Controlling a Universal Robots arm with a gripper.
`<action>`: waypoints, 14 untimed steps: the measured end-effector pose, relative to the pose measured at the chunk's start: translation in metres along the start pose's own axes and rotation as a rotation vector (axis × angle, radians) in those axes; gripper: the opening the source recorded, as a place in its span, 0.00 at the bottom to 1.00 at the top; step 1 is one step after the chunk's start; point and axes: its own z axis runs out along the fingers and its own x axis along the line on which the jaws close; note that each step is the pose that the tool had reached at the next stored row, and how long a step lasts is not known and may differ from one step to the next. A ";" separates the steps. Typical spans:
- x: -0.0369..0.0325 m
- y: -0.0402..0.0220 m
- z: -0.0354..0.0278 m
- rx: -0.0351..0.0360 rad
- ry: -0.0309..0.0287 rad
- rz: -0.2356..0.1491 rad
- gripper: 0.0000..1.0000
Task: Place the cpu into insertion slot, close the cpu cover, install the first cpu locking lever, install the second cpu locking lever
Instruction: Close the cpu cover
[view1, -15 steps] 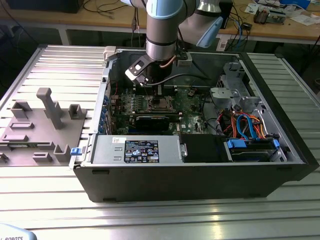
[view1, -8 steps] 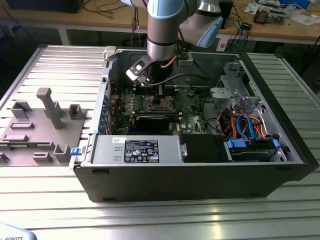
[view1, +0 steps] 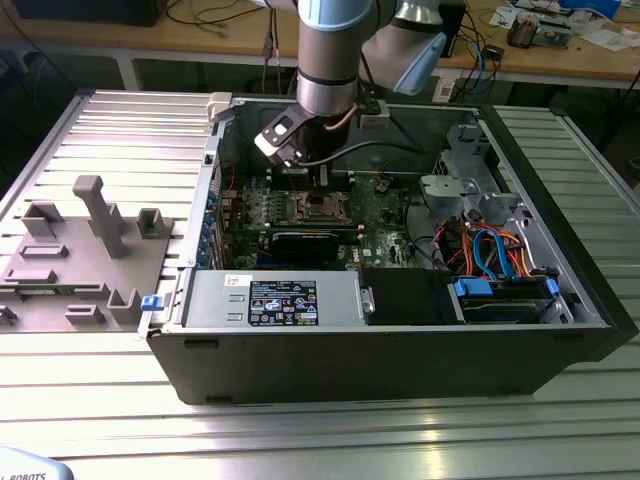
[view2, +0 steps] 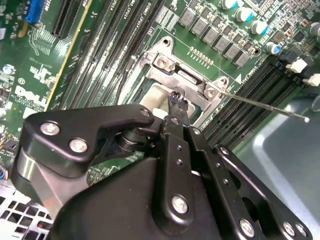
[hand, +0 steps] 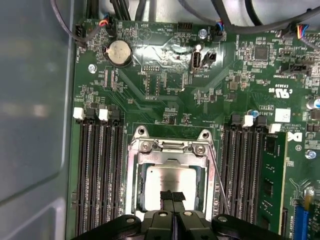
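a ribbed metal table (view1: 100, 420) carries an open computer case (view1: 400, 350), with a grey moulded fixture (view1: 90, 250) at the exterior view's left. inside, the gripper (hand: 172, 196), fingers pressed together on nothing, hangs over the cpu (hand: 167, 180). the cpu sits in the insertion slot (hand: 131, 175) with the cpu cover (hand: 170, 146) down around it. black memory slots (hand: 100, 175) flank the socket. a thin locking lever (hand: 216, 172) stands free beside it.

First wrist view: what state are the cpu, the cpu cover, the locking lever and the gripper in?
cpu: seated flat inside the cover's cut-out.
cpu cover: lowered around the cpu.
locking lever: unlatched, angled away from the cover.
gripper: shut, tips at the cpu's edge.
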 end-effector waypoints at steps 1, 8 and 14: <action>-0.0002 0.0027 -0.0003 0.0030 0.0003 0.000 0.11; -0.0005 0.0082 -0.0127 0.0085 0.0008 0.000 0.11; -0.0004 0.0082 -0.0263 0.0085 0.0008 0.000 0.11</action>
